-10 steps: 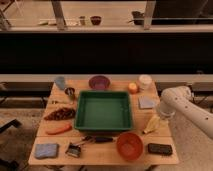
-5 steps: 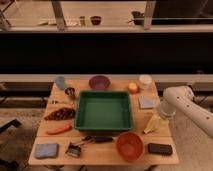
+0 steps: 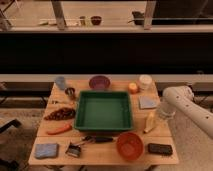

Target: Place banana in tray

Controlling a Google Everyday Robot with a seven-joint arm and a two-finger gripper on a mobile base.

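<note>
— On the right side of the table [image 3: 102,154], just off the tray's right rim, sits the banana [image 3: 149,123], outside the tray [image 3: 103,94] and on the wood. My gripper [image 3: 163,112] hangs right beside it, on the side away from the tray.
— Have you got hold of it?
— Whether my jaws are clenched on it or released I cannot tell. Gripper and fruit sit too close together to separate.
— So how do you do this step well?
— I judge it to be the grasp. I would take the bunch across its thicker part, not the thin tip, and be sure of the hold before lifting. Then straight up to clear the raised rim, a short way left, and let go low over the green floor so it does not bounce out.
— Anything to knock?
— A grey-blue pad [image 3: 148,102] lies just behind the banana, and an orange-red bowl [image 3: 130,145] stands in front, near the tray's corner. I would keep the arm above both.
— What is the banana like?
— Pale yellow, slim and tapered, a small bunch, narrower at its lower end. Light and smooth, I would guess, so it may twist in a loose pinch.
</note>
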